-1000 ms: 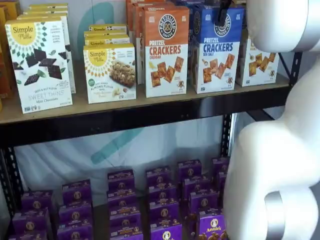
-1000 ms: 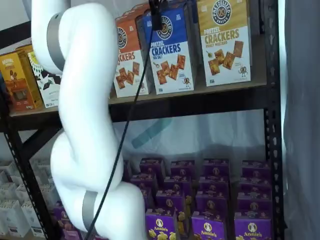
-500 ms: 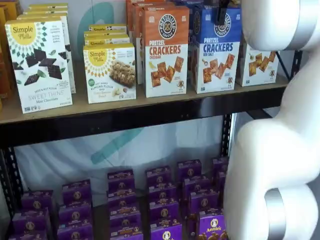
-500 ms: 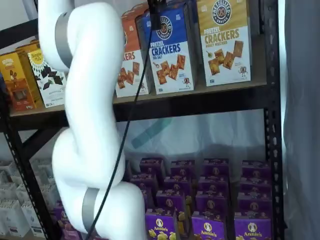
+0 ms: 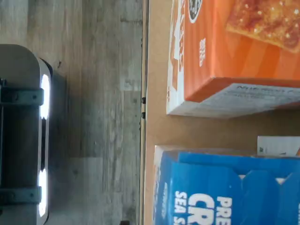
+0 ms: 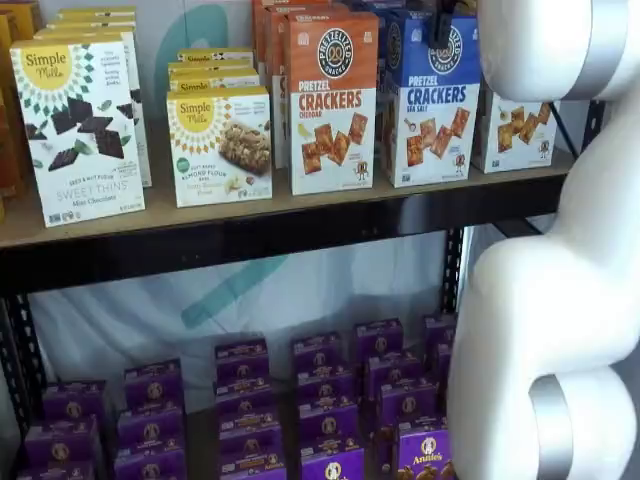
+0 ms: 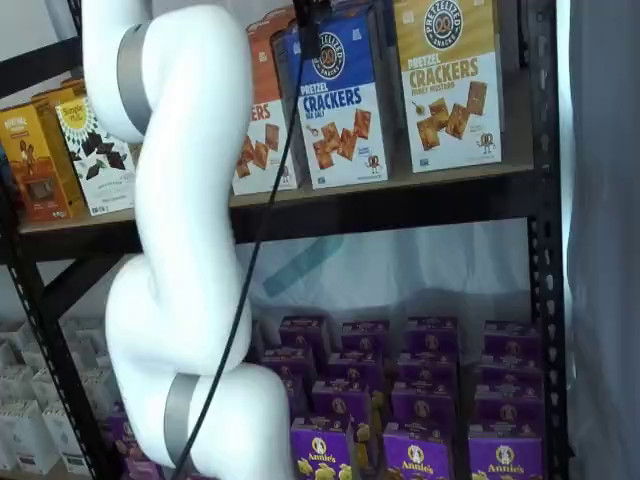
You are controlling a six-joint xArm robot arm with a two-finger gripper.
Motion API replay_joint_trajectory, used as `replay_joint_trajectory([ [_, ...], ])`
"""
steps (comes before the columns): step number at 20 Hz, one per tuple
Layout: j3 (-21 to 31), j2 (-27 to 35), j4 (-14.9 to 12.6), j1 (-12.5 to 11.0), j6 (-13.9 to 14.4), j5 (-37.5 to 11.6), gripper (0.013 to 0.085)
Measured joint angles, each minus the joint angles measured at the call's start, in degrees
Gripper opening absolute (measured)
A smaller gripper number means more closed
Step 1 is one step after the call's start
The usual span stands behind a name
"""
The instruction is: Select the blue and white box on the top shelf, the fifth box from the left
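The blue and white box (image 6: 432, 97) stands upright at the front of the top shelf (image 6: 300, 215), the orange-topped box (image 6: 332, 100) just beside it at 9 o'clock and the yellow-topped box (image 7: 448, 82) at 3 o'clock in a shelf view. The gripper (image 7: 311, 30) hangs at the box's 12 o'clock edge, showing as one dark finger; it stands fully open and holds nothing. Judged as a light, thin-walled carton with a slick printed face, it would crush under excess force. Recommended hold: opposite faces near the top.
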Motion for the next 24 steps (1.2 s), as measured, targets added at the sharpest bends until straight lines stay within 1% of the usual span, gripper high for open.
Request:
replay_joint_trajectory([
  [11, 3.3, -1.5, -1.2, 0.4, -0.1, -1.7, 0.085],
  [24, 5.7, -2.8, -1.0, 0.2, -0.3, -2.9, 0.085],
])
